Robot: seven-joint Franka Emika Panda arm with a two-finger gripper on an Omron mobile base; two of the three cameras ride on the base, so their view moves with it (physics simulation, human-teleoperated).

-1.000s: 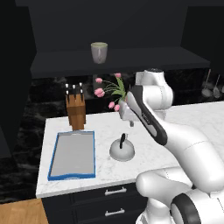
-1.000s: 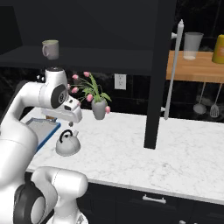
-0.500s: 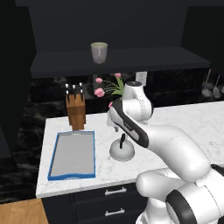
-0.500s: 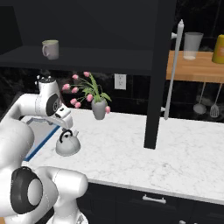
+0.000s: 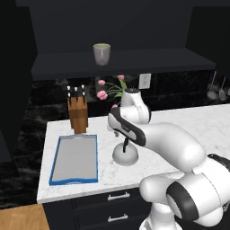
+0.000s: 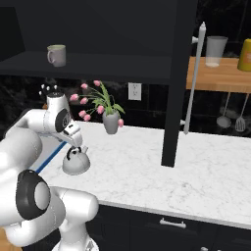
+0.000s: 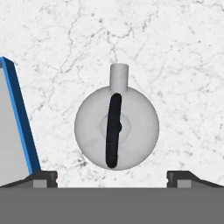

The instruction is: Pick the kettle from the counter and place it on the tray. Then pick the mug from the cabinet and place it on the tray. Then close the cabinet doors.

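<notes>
Sitting on the counter (image 5: 197,121) toward its left end, the kettle (image 5: 125,154) rests near the front edge, with bare marble between it and the tray (image 5: 74,158), whose blue rim runs close to the counter's left and front edges. Wide bare marble stretches to the kettle's right. A knife block (image 5: 77,114) stands at the back behind the tray, and a tulip vase (image 6: 111,121) stands behind the kettle. The arm covers part of the kettle's handle in the left base view, and the hand view cuts the tray off at its edge. The gripper (image 7: 111,175) hangs directly above the kettle, jaws spread wide, holding and touching nothing. The mug (image 5: 102,54) stands on the cabinet (image 5: 134,27) shelf.
</notes>
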